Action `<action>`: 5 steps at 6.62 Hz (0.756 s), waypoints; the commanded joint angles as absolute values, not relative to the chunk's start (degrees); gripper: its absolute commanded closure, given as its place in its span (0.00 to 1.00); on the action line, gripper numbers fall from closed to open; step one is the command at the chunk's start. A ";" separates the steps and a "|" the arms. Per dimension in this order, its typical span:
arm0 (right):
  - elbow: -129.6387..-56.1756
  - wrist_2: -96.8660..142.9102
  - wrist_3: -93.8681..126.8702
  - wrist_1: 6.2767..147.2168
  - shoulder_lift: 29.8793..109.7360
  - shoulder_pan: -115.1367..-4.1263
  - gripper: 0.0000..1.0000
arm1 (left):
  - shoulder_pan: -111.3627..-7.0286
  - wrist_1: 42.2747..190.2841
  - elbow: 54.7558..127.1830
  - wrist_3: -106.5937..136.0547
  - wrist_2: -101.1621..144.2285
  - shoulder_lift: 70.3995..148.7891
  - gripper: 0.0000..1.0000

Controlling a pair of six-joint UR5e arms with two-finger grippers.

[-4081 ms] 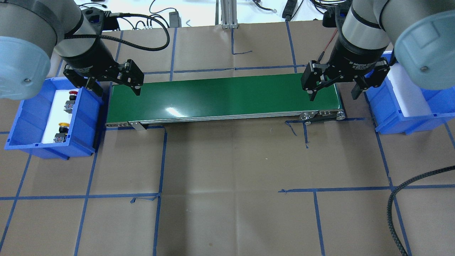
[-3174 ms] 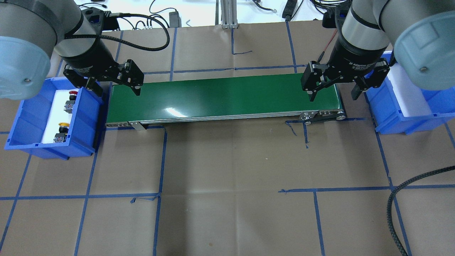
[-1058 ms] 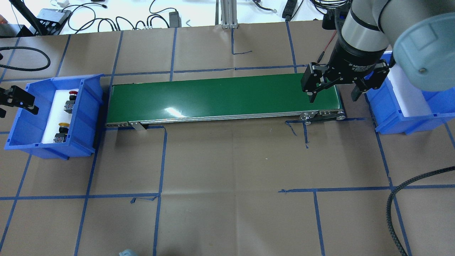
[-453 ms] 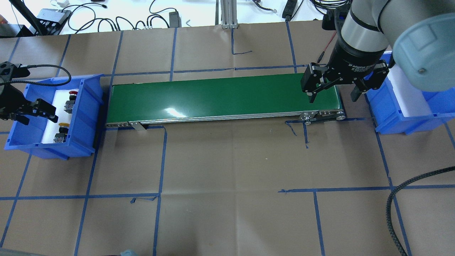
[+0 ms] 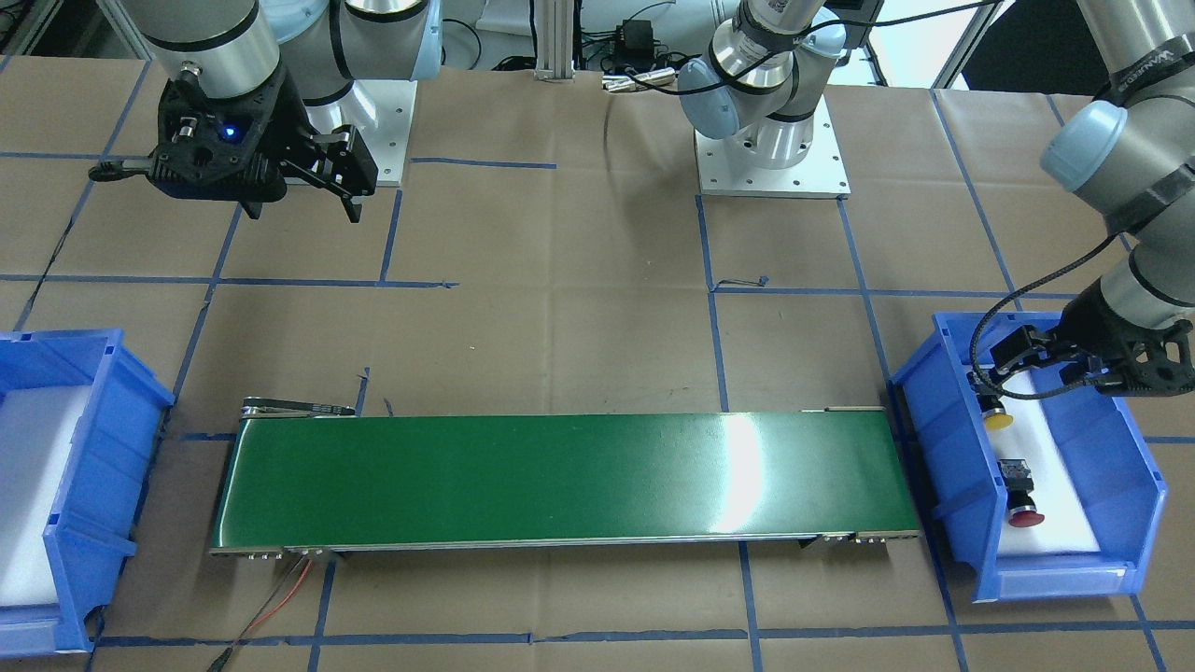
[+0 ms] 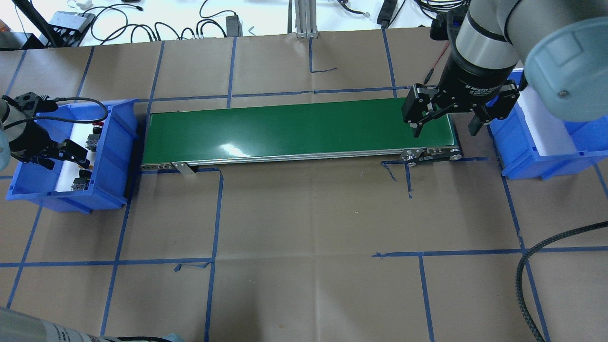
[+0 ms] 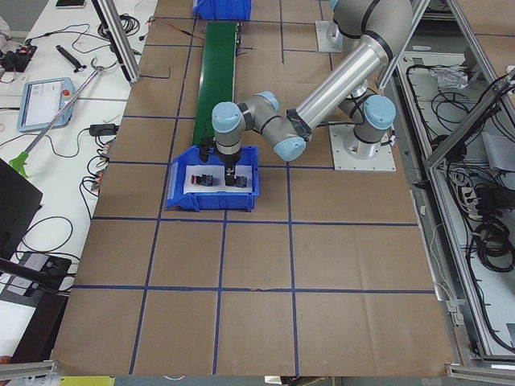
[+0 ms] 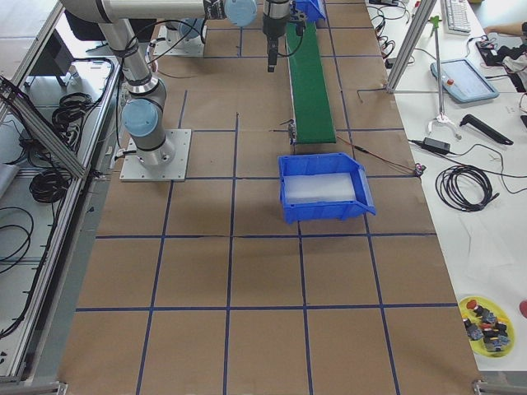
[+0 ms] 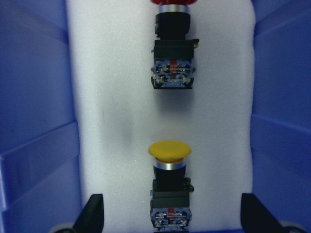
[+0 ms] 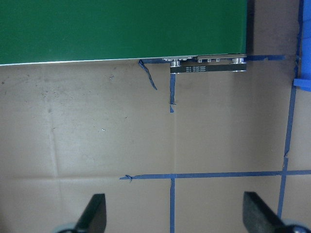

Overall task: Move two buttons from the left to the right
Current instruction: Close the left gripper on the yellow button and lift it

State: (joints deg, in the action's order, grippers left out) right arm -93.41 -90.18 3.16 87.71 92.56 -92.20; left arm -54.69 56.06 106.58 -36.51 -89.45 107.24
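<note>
- Overhead exterior view takes in the whole brown-papered counter (image 6: 308, 213), marked off with blue tape, with everything for the job laid in one row across it.
- Along the middle of that row runs the green belt (image 6: 294, 128); neither button is on it.
- At one end sits the left bin (image 6: 116, 152), blue with a white foam liner, holding the yellow button (image 9: 169, 184) and the red button (image 9: 172, 63). At the other end, the right bin (image 6: 522, 147) shows only its white liner.
- Above the belt's right end, just beside the right bin, hangs the right arm (image 6: 484, 47). The right jaws stand wide apart with nothing between them.
- Over at the far side, the left arm (image 5: 1144, 280) reaches down into the left bin. The left jaws are spread wide, one on each side of the yellow button's dark body and clear of it.
- Both buttons lie on their sides on the foam, one in line beyond the other, apart, caps pointing the same way.
- Progress, as I judge it: nothing is delivered, and the first pick is only lined up.
- What is left: close on the yellow button and set it on the belt. The right arm then takes it at the far end and drops it in the right bin, and the red one goes the same way.
</note>
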 commanded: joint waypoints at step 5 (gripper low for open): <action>-93.43 -90.09 3.16 87.71 92.55 -92.11 0.00 | -54.40 49.75 111.01 -37.35 -90.18 110.04 0.01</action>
State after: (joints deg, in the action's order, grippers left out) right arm -93.43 -90.09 3.16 87.71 92.55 -92.11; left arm -54.43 49.78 110.98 -37.30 -90.10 109.86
